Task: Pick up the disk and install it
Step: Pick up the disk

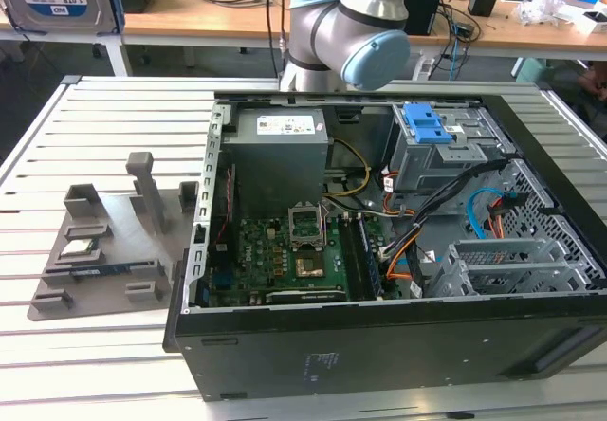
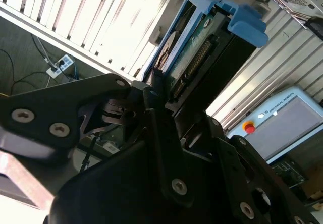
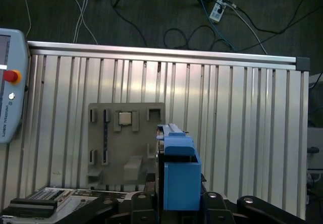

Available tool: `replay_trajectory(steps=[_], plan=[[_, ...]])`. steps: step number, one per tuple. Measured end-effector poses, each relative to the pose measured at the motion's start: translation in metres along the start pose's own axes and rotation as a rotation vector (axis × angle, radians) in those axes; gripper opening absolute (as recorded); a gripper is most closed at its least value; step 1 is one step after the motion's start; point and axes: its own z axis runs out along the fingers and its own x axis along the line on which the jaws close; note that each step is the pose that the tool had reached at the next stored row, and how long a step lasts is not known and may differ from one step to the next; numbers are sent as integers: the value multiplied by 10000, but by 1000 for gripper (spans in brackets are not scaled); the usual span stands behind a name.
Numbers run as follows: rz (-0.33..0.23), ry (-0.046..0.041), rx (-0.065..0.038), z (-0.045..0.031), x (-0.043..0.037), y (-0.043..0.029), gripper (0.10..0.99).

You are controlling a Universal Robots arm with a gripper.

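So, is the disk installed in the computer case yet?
No, out: the gripper is shut on the disk, above the slatted table.

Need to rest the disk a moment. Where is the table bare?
Bare slats between the grey fixture and the table's far edge, and on the fixture's near side, beside the case. Inside the case it is crowded: boards, cables.

surface: slotted aluminium table (image 1: 95, 364) | on it: grey parts holder (image 1: 123, 227); open computer case (image 1: 379, 355) just beside it
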Motion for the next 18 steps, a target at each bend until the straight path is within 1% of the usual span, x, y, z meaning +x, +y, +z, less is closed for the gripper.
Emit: replay_trajectory(steps=[2,3,5,7,8,9,10,11,13,14,18], plan=[[0,0,0,-4,4,-65,369],[0,0,-1,-9,8,-133,369],[1,0,-1,-14,13,-208,369],[0,0,-1,-18,16,-261,369],[0,0,0,-21,20,-312,369],[0,1,-1,-23,22,-346,369],[1,0,-1,-25,23,-370,369],[0,1,-2,-28,26,-412,369],[1,1,-1,-31,29,-459,369],[0,0,0,-34,32,-508,369],[0,1,-2,-42,39,-631,369]])
